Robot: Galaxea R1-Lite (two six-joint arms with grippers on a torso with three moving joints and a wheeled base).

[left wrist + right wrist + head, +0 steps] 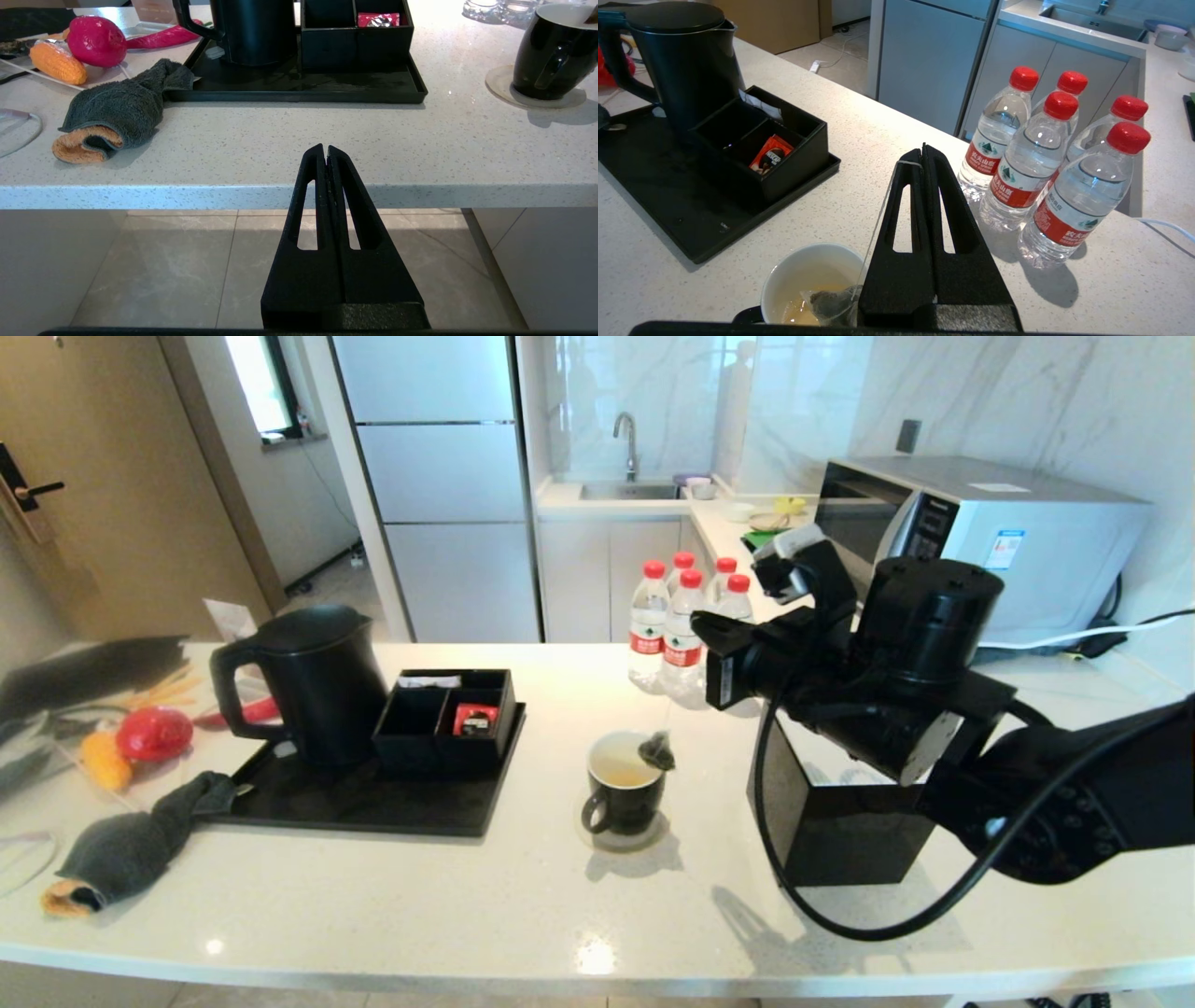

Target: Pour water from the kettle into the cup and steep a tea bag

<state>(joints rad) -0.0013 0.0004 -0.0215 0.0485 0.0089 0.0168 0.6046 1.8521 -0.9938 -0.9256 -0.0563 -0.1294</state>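
Observation:
The black cup (pixel 624 803) stands on a round coaster at mid-counter, holding pale yellowish water (pixel 616 771). Over its right rim hangs the grey-green tea bag (pixel 657 749), its bottom clear above the water. My right gripper (pixel 698 623) is above and right of the cup, shut on the tea bag's white string (pixel 878 219), which loops over one finger. The black kettle (pixel 313 681) stands upright on the tray at left. My left gripper (pixel 325 149) is shut and empty, parked before the counter's front edge and out of the head view.
A black tray (pixel 373 798) carries a compartment box (pixel 448 719) with a red packet (pixel 475 719). Several red-capped bottles (pixel 686 616) stand behind the cup. A black cube box (pixel 840 821) sits under my right arm. A grey cloth (pixel 140 845) and toy vegetables (pixel 154 733) lie at left.

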